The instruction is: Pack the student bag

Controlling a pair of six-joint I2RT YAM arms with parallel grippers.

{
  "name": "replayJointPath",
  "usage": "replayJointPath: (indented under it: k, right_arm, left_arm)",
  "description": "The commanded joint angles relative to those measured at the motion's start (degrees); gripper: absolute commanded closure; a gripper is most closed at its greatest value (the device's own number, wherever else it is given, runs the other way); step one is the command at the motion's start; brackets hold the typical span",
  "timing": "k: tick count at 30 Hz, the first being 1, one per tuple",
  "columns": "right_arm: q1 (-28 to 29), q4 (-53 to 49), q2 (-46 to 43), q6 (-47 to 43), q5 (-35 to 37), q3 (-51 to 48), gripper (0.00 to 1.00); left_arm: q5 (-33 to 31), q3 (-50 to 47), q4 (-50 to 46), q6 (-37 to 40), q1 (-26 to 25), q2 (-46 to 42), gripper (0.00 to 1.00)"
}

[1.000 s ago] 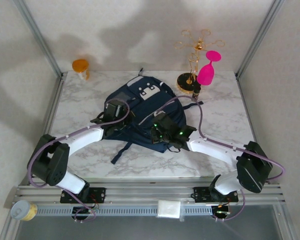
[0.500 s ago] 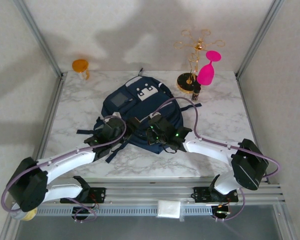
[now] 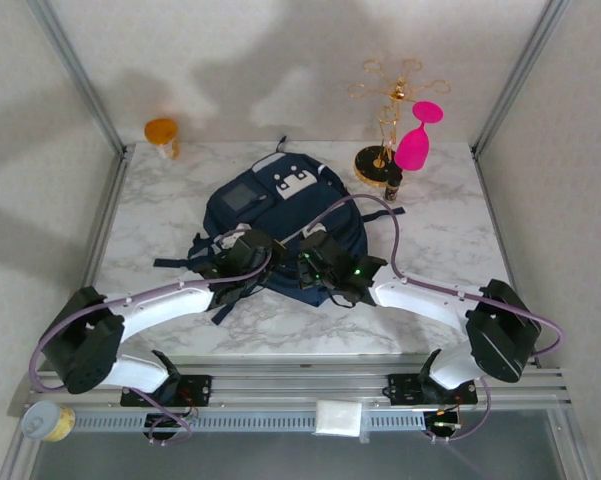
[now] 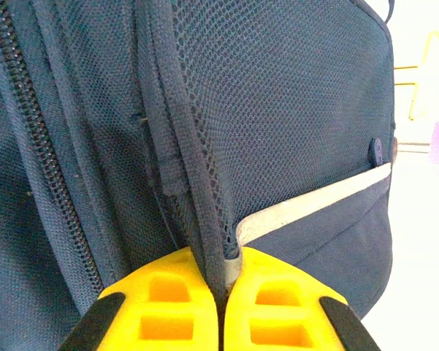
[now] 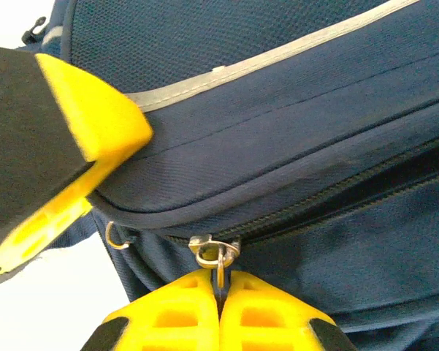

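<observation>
Right pincer (image 5: pixel 219 284) pinches student bag (image 5: pixel 292 102) zipper pull (image 5: pixel 217 252)

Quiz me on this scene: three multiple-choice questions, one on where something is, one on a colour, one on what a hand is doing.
1. Where is the pink glass?
A) near left corner
B) by the gold rack, far right
C) near right corner

2. What colour is the student bag?
A) red
B) green
C) navy blue

3. What is the right hand doing?
A) hanging open
B) shut on the zipper pull
C) holding a pen

1 B: it is beside the rack.
2 C: its fabric is navy.
3 B: its fingers pinch the pull.
</observation>
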Motion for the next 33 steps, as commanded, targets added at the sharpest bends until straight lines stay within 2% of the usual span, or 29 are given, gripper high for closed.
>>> replayJointPath:
  k: [1,4,8,10,12,13,15,16,17,20,23,26,28,30,33]
  right_arm:
    - [-3.9,-2.8,-5.4,-2.1,1.3,-3.3,1.00]
    - [-7.3,-3.1,-6.8,-3.6,0.2,-4.4,1.00]
    - [-10.7,-2.8,-6.2,-5.6,1.3,-3.6,1.00]
    - [-10.0,-2.4,-4.3,-6.4,0.5,-1.6,1.00]
    - [-6.8,0.2,-2.3,-7.1,-3.1,0.4,1.00]
    - [-4.2,2.0,-1.0,-6.7,-3.7,1.4,1.00]
    - [-1.7,4.4,0.9,-4.4,-5.3,2.8,1.00]
    - [-1.0,5.8,1.5,-3.3,-6.7,3.1,1.00]
    - [-0.6,7.1,1.7,-2.4,-7.1,3.0,1.00]
    - [0.1,10.3,1.4,-1.3,-7.5,1.2,1.00]
    - [0.1,11.5,1.6,-1.3,-7.8,0.0,1.00]
    - [0.1,13.3,0.5,-2.0,-8.3,-1.2,1.00]
    - [0.1,14.5,-0.4,-2.7,-8.1,-2.2,1.00]
    - [0.1,14.7,-0.7,-3.2,-7.4,-2.8,1.00]
    - [0.0,16.3,-1.1,-4.2,-7.7,-4.1,1.00]
  left_arm:
    - [-9.4,-1.6,-9.3,6.4,7.6,-4.6,1.00]
    - [-7.1,-3.1,-14.4,13.6,14.2,-8.4,1.00]
    - [-2.1,-2.8,-18.6,25.8,26.1,-11.0,1.00]
    - [1.1,-1.5,-19.4,30.1,31.0,-10.6,1.00]
    - [4.5,0.2,-19.0,33.4,33.5,-10.3,1.00]
    - [5.7,1.2,-19.2,33.6,33.7,-10.6,0.93]
    - [11.1,1.0,-17.0,32.5,33.1,-12.9,0.76]
    - [12.1,0.4,-16.6,30.2,32.2,-14.8,0.59]
    - [11.8,-0.7,-16.7,27.6,30.8,-17.3,0.49]
    - [8.5,-4.8,-17.6,16.6,25.2,-24.0,0.32]
    - [4.3,-10.3,-13.3,2.4,16.7,-28.4,0.30]
    - [0.5,-13.8,-6.2,-8.7,8.6,-27.8,0.29]
    - [-2.7,-12.2,-4.0,-12.2,4.4,-23.7,0.27]
    - [-3.6,-8.9,-2.3,-12.3,3.0,-18.8,0.27]
    - [-5.4,-4.1,-3.7,-14.0,2.1,-11.0,0.34]
